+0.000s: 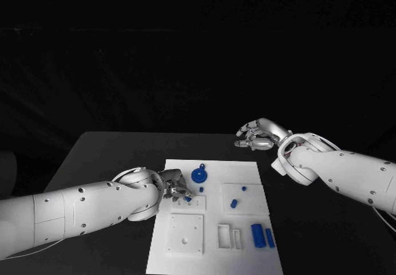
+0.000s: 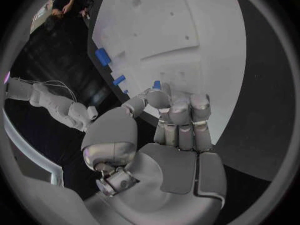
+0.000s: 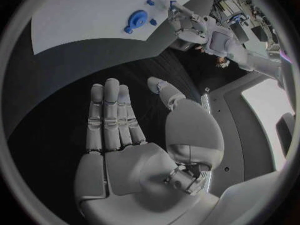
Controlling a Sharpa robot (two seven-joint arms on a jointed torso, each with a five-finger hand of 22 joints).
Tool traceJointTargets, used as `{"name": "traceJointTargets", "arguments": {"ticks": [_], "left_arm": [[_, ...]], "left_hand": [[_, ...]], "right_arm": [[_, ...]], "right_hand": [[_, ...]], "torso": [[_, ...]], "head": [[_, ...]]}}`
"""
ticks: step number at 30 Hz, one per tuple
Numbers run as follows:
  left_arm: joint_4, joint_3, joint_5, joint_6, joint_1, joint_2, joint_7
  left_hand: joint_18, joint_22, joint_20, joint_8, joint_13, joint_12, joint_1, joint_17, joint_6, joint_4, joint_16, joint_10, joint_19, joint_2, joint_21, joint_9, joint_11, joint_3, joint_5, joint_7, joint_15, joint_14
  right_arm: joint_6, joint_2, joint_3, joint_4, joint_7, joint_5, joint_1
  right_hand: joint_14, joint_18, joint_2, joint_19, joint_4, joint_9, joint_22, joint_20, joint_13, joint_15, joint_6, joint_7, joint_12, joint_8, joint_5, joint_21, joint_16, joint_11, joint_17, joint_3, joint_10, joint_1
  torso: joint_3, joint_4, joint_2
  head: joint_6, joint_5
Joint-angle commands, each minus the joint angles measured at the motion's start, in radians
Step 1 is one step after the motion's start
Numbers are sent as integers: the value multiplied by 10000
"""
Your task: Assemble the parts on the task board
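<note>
The white task board (image 1: 248, 172) lies in the middle of the black table. My left hand (image 1: 173, 188) hovers over the board's left side and pinches a small blue peg (image 1: 188, 199) between thumb and finger; the peg's tip (image 2: 157, 84) sticks out above the curled fingers (image 2: 180, 110). Just beyond that hand on the board is a round blue disc (image 1: 199, 173) with a small blue peg (image 1: 201, 189) beside it. My right hand (image 1: 259, 137) hangs over the bare table past the board's far right corner, fingers (image 3: 112, 115) straight and close together, holding nothing.
More blue parts lie on the board: a peg (image 1: 245, 187), a short piece (image 1: 233, 203), and two bars (image 1: 262, 235) at the near right. White raised blocks (image 1: 186, 232) sit on the near half. Black table (image 1: 107, 154) surrounds the board.
</note>
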Motion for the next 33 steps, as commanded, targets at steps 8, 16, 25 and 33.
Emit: {"name": "traceJointTargets", "arguments": {"ticks": [8, 16, 25, 33], "left_arm": [[33, 2, -76, -614, -90, -7, 247], [33, 1, -858, -1102, -220, -1, 443], [43, 1, -865, -1028, -265, 1, 436], [-26, 1, -1177, -1066, -307, 40, 433]], "left_hand": [[116, -93, -931, -124, -170, -150, 704, -109, 1138, -295, -34, -95, -5, -501, -114, -11, -93, 116, 640, -563, -268, 104], [104, -112, -929, -129, -197, -149, 780, -131, 1178, -216, -16, -71, 28, -574, -120, -2, -101, 64, 561, -570, -274, 129], [92, -136, -931, -149, -226, -126, 835, -163, 1223, -15, 13, -44, 56, -698, -131, 6, -106, -8, 274, -578, -280, 155], [87, -138, -931, -153, -231, -109, 812, -168, 1245, 72, 32, -34, 61, -747, -130, 10, -106, -46, 239, -580, -280, 162]], "right_arm": [[143, -8, 3, -4, 61, 60, -47], [158, -19, 3, -12, 54, 71, -69], [176, -33, 3, -13, 38, 72, -76], [185, -39, 3, -10, 33, 72, -82]], "right_hand": [[71, 74, 27, -36, 135, -28, -2, 55, -45, 22, -34, 53, 18, 10, 49, -60, -79, 7, 26, -23, -14, -141], [72, 74, 43, -39, 182, -37, 3, 58, -65, 25, -37, 55, 29, 7, 64, -72, -95, 9, 36, -24, -22, -170], [70, 74, 43, -42, 193, -40, 5, 58, -74, 26, -38, 56, 34, 6, 71, -78, -102, 10, 40, -23, -28, -174], [66, 74, 41, -48, 199, -44, 8, 58, -84, 27, -41, 57, 37, 5, 77, -85, -112, 11, 44, -20, -37, -169]], "torso": [[3, 6, -2], [6, -5, -1], [8, -2, 1], [5, -1, -3]], "head": [[-36, -9], [-47, -5], [-62, -29], [-47, -33]]}}
